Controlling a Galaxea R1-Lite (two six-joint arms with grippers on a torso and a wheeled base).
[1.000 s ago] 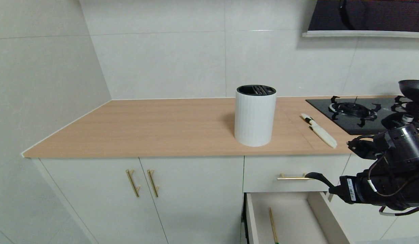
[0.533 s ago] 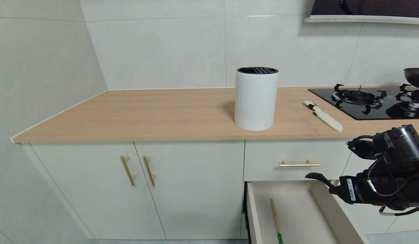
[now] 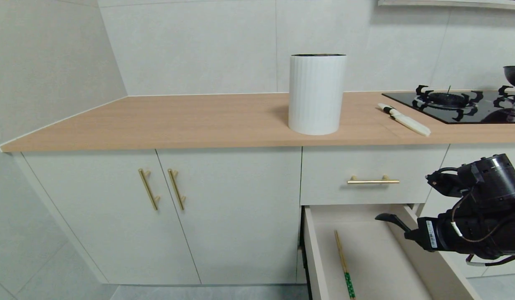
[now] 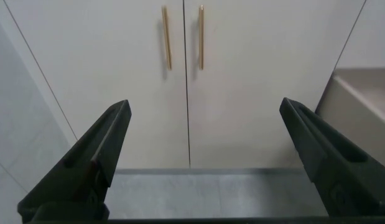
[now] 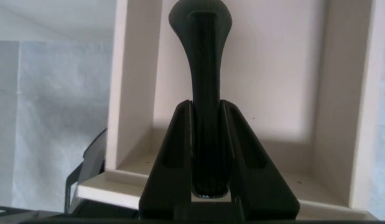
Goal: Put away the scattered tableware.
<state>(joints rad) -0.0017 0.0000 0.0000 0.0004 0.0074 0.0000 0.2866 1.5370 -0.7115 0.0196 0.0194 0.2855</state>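
The left tool (image 4: 204, 109) faces the cabinet doors (image 4: 254, 74), its fingers spread wide with nothing between them. On the wooden surface (image 3: 178, 121) a white ribbed holder (image 3: 317, 95) stands upright, and in the open drawer (image 3: 312, 250) below lie chopsticks (image 3: 344, 266), lengthwise near its left wall. A knife (image 3: 405, 120) lies on the surface between holder and stove (image 3: 449, 112), while the right tool (image 3: 385, 217), fingers closed on a black item, sits over the drawer's right wall.

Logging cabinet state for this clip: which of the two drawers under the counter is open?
The lower drawer: pulled out, chopsticks lying inside. The upper drawer, with the gold bar handle, is shut.
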